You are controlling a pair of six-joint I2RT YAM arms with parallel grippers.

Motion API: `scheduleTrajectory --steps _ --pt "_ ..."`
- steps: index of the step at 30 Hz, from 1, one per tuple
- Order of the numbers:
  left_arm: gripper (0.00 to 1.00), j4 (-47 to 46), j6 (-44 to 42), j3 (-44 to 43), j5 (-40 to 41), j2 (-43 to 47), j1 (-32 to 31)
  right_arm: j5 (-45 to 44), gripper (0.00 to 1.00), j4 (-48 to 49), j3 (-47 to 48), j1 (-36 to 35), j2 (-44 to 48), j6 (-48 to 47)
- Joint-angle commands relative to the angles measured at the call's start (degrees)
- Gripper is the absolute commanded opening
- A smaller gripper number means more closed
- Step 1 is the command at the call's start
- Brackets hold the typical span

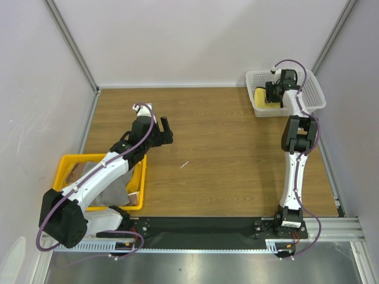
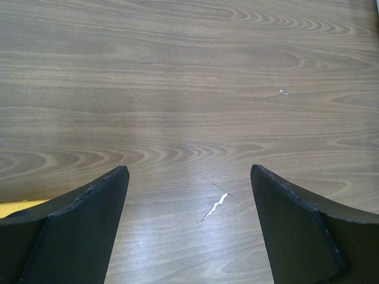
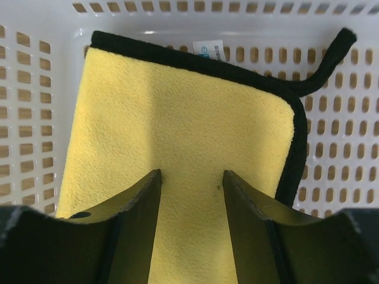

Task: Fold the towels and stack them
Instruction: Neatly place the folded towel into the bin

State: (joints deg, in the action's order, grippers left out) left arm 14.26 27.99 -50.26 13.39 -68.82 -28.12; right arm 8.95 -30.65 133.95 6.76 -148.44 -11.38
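In the white mesh plastic basket (image 1: 315, 94) at the desk's far right corner, the right gripper (image 3: 192, 173) stands half-closed on the yellow cloth towel (image 3: 177, 106) with the black border; whether it pinches the cloth I cannot tell, so lift slowly. The left gripper (image 2: 188, 168) is spread wide.

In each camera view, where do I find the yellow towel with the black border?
Top external: the yellow towel lies at upper right, inside the white mesh basket.
Left wrist: not in it.
Right wrist: it fills the centre, behind the fingers.
Shared landmark: the white mesh basket.
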Motion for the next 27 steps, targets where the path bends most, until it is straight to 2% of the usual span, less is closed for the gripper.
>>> scheduleTrajectory --steps 1,5,9,12,13,18,21,22,25,27 --pt "0.9 -2.13 -0.3 0.08 1.29 1.67 0.43 -3.06 0.53 -0.11 4.03 -0.7 -2.11 -5.14" --pt "0.9 -2.48 -0.65 -0.19 1.55 1.41 0.43 -1.66 0.54 1.3 4.82 -0.61 -1.85 -6.47" --pt "0.9 -2.13 -1.09 -1.06 1.55 1.49 0.43 3.33 0.55 -2.03 7.9 -0.52 -0.28 -4.45" --pt "0.91 -0.56 -2.06 -2.64 2.95 2.11 0.43 4.93 0.63 -2.83 6.68 -0.88 5.51 -3.57" --pt "0.91 0.75 -2.5 -3.0 4.44 2.72 0.43 4.85 0.7 -3.01 6.33 -1.05 7.18 -3.13" --pt "0.94 6.12 -2.94 -6.51 10.6 5.18 0.61 5.63 0.76 -5.03 5.01 -1.49 20.01 1.17" --pt "1.0 7.8 -3.55 -7.04 11.83 8.69 0.87 6.08 0.83 -4.07 -0.51 -1.84 29.65 5.56" --pt "1.0 7.89 -3.64 -7.04 12.01 9.83 1.05 6.17 0.89 -3.45 -4.8 -1.93 32.22 6.71" --pt "1.0 7.97 -3.38 -7.22 11.49 13.7 1.92 7.04 1.0 0.41 -12.72 -2.02 42.51 11.11" --pt "1.0 8.67 -2.24 -8.36 8.87 16.24 3.15 7.84 1.0 3.75 -21.34 -2.19 49.96 13.57"
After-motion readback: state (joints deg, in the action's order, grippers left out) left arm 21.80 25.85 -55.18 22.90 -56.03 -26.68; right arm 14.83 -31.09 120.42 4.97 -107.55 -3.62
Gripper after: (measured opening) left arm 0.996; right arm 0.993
